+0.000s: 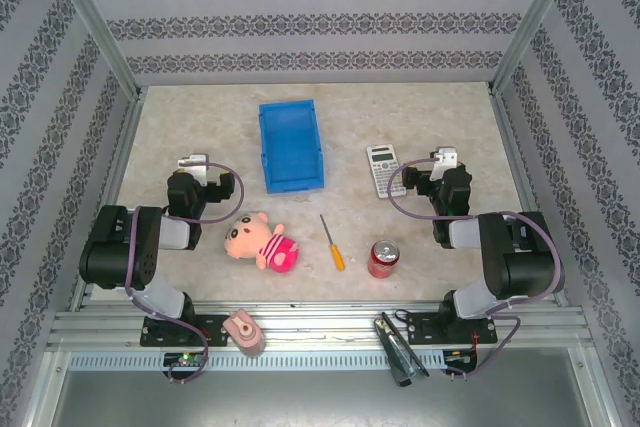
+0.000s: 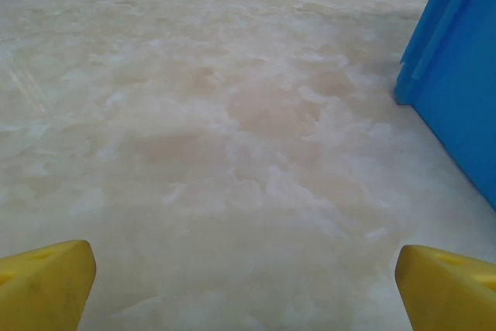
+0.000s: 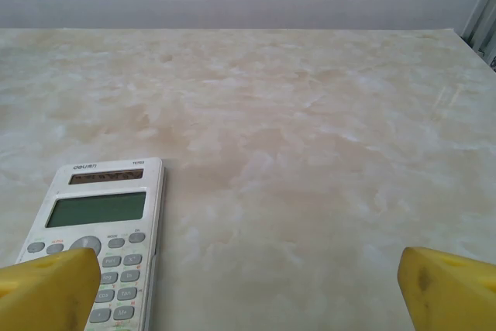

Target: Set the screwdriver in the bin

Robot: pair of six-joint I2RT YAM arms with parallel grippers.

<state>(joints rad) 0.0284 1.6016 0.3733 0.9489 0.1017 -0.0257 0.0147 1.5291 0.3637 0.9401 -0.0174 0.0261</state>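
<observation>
The screwdriver (image 1: 332, 243), thin with an orange-yellow handle, lies on the table's front middle, handle toward the arms. The blue bin (image 1: 290, 145) stands behind it at the centre; its wall (image 2: 457, 91) fills the right edge of the left wrist view. My left gripper (image 1: 193, 163) rests at the left of the table, left of the bin, open with bare table between its yellow fingertips (image 2: 46, 284). My right gripper (image 1: 443, 158) rests at the right, open, its yellow fingertips (image 3: 449, 288) wide apart over marble and part of the calculator.
A grey calculator (image 1: 383, 170) lies just left of the right gripper, also in the right wrist view (image 3: 97, 238). A pink plush toy (image 1: 262, 241) and a red soda can (image 1: 384, 259) flank the screwdriver. Patterned walls enclose the table.
</observation>
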